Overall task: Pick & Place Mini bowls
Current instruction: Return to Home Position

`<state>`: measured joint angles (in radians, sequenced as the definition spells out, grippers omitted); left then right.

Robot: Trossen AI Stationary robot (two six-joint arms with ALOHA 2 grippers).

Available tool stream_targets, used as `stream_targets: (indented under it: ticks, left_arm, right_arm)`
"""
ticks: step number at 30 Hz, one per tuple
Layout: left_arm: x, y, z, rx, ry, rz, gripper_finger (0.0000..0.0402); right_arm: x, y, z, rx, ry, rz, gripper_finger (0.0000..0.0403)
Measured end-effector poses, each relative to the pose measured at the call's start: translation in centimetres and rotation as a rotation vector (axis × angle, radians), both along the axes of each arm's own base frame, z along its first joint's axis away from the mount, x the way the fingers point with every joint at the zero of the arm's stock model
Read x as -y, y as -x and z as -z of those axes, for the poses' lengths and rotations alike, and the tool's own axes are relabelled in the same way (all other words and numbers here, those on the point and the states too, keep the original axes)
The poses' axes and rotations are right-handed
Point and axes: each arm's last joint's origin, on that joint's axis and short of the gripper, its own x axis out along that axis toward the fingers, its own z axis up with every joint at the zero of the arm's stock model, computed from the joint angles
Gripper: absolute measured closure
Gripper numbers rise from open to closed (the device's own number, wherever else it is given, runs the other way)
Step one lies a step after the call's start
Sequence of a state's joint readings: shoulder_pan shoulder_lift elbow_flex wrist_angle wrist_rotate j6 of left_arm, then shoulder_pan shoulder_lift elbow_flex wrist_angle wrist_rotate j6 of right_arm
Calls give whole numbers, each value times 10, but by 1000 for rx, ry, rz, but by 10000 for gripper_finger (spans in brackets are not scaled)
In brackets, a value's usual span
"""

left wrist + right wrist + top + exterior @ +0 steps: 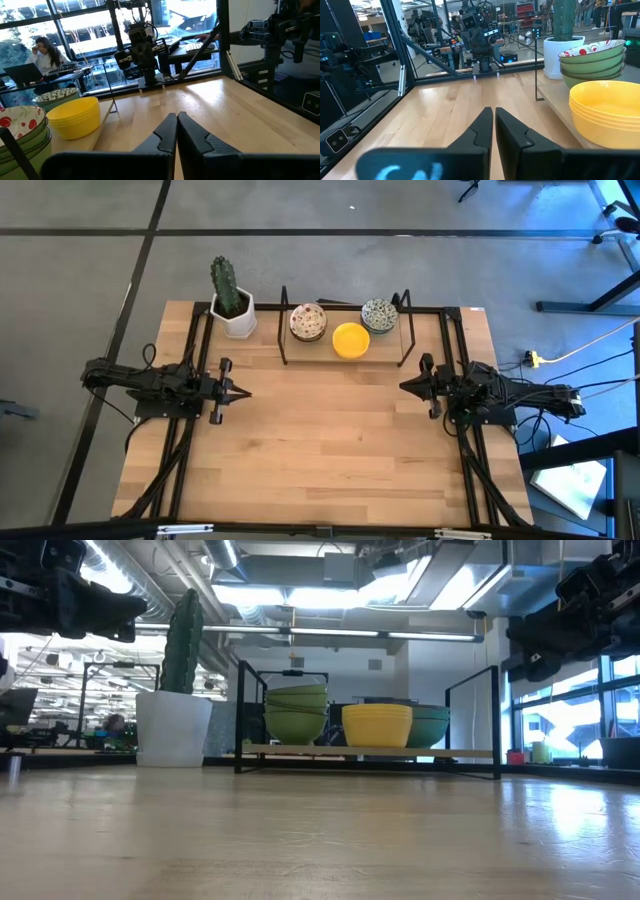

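Three stacks of mini bowls stand on a low shelf inside a black wire rack [345,330] at the table's far edge: red-speckled white ones with green outsides [308,322] [592,57], plain yellow ones [351,340] [377,725] [75,116] and green-blue patterned ones [379,315]. My left gripper [246,391] [176,120] hovers shut at the table's left side, pointing right. My right gripper [403,386] [493,116] hovers shut at the right side, pointing left. Both are well short of the bowls.
A cactus in a white hexagonal pot [232,305] stands left of the rack at the far edge. Black frame rails [190,360] run along the table's left and right sides. A person sits at a laptop [42,57] beyond the table. Bare wood [320,440] lies between the grippers.
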<state>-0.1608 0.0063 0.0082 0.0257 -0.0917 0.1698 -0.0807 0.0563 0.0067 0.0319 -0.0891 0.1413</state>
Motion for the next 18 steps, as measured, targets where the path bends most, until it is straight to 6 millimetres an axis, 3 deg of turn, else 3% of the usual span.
stream_targets:
  ticks: [18]
  left_arm:
    - [0, 0, 0, 0, 0, 0, 393]
  right_arm:
    - [0, 0, 0, 0, 0, 0, 380]
